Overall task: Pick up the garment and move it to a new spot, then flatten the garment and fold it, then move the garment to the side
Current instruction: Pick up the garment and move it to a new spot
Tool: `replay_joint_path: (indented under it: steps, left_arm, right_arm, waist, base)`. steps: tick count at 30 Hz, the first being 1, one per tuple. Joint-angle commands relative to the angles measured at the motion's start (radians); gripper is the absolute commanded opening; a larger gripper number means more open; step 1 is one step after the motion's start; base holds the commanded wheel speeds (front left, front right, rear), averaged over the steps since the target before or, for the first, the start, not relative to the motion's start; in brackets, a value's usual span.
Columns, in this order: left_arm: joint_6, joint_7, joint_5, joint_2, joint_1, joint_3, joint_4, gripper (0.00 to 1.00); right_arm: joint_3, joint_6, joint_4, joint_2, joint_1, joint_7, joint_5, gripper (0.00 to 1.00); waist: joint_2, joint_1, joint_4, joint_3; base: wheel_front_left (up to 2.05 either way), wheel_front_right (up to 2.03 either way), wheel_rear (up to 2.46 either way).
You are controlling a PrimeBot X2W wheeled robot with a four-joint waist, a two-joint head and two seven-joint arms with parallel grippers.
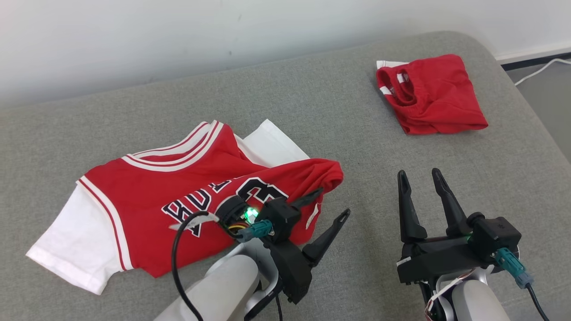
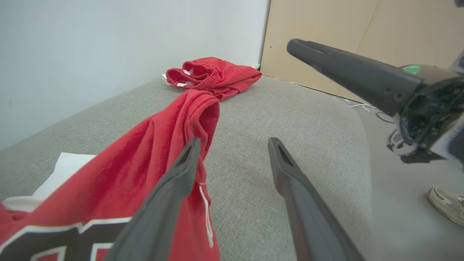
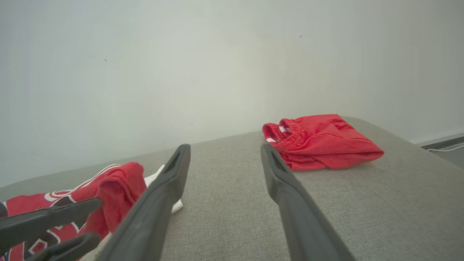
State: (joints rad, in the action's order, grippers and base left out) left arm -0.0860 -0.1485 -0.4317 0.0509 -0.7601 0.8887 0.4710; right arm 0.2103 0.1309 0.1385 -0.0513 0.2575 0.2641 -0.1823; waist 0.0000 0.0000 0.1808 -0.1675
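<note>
A: From the head view, where is the garment?

B: The red and white jersey (image 1: pixel 178 196) lies crumpled at the near left of the grey surface (image 1: pixel 334 133), its right hem bunched into a ridge. A folded red piece (image 1: pixel 432 96) sits well apart at the far right. I judge it is already set aside, which leaves the middle free for flattening.

A: And the left end effector (image 1: pixel 332 203)?

B: Its fingers are spread, and it is angled in at that bunched hem. The right end effector (image 1: pixel 419 173) is also spread, over bare fabric at the near right, probably waiting its turn.

A: Does the left wrist view agree?

B: Yes. The left end effector (image 2: pixel 235 140) has its fingers apart. One finger lies against the jersey (image 2: pixel 145 163) at the hem and the other is over bare surface, so nothing is clamped. That looks like a good place to pinch the hem and pull it flat. A shoe (image 2: pixel 447 204) stands on the floor at the right.

A: And the right wrist view?

B: The right end effector (image 3: pixel 224 146) is wide apart and holds nothing. It points between the jersey (image 3: pixel 116 181) on the left and the folded red piece (image 3: pixel 322 141) on the far right.
</note>
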Motion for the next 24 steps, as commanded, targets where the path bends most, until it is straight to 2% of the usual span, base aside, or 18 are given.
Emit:
replay_joint_path:
  steps: [1,7,10,24]
  left_arm:
    - [0.005,-0.022,-0.015,0.001,0.020,0.013,0.000,1.00]
    - [0.032,-0.059,-0.041,0.000,0.045,0.032,-0.021,1.00]
    - [0.064,-0.079,-0.039,0.003,0.063,0.018,-0.042,1.00]
    - [0.234,-0.116,-0.002,0.160,0.208,-0.167,-0.218,1.00]
  right_arm:
    - [-0.003,0.000,0.001,0.002,-0.011,0.003,0.008,1.00]
    - [-0.003,0.000,0.003,0.002,-0.024,0.003,0.016,1.00]
    - [-0.004,0.000,0.001,0.002,-0.031,0.003,0.017,1.00]
    - [-0.018,0.000,-0.015,0.002,-0.083,0.003,0.013,1.00]
  waist:
    - [0.0000,0.0000,-0.010,0.012]
    - [0.0000,0.0000,-0.035,0.039]
    - [0.0000,0.0000,-0.052,0.056]
    - [0.0000,0.0000,-0.133,0.113]
  base:
    - [0.00,0.00,0.00]
    - [0.00,0.00,0.00]
    - [0.00,0.00,0.00]
    - [0.00,0.00,0.00]
